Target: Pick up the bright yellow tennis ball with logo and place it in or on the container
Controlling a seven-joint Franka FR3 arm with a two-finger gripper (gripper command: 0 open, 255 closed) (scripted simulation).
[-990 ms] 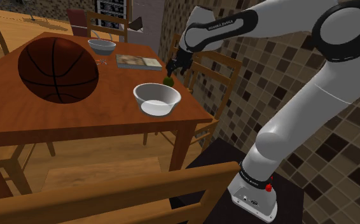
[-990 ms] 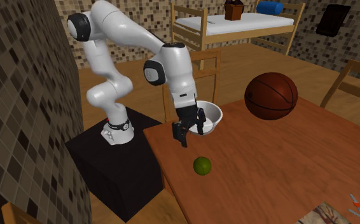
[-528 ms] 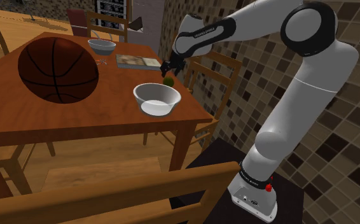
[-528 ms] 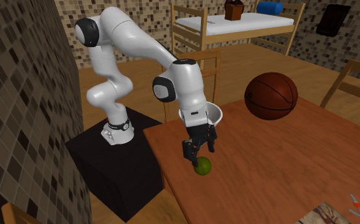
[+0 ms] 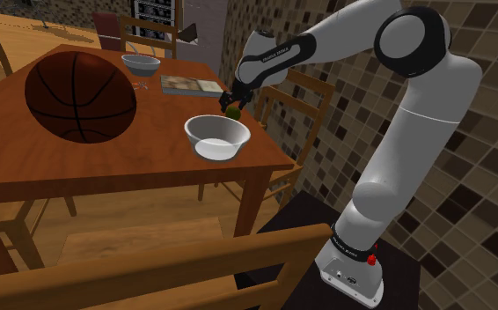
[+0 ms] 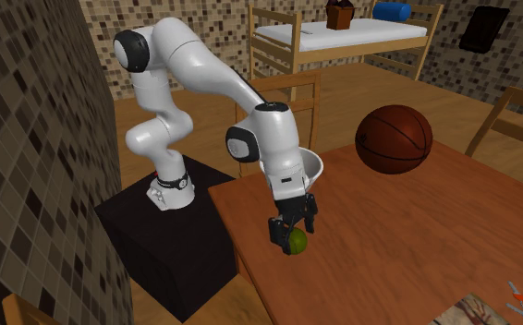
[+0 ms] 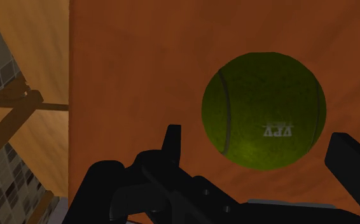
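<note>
- While the gripper (image 6: 291, 230) hangs low over the tennis ball (image 7: 264, 109), its jaws stand apart. The fingers (image 7: 172, 141) straddle the ball without touching it, so nothing is held.
- Ball is dull yellow-green with a white logo, on the wooden table (image 6: 407, 249) close to the edge by the stand, near the white bowl (image 5: 217, 136).
- Hand slants down and outward, away from the arm's base. My read: that sets up a slanted pinch across the ball's middle.
- Next: close, lift, short hop to that bowl, likely the container. A smaller bowl (image 5: 141, 63) sits farther off.
- Risk: a nudge could roll the ball off the edge.
- Basketball (image 5: 80, 95) is well apart, no obstacle.
</note>
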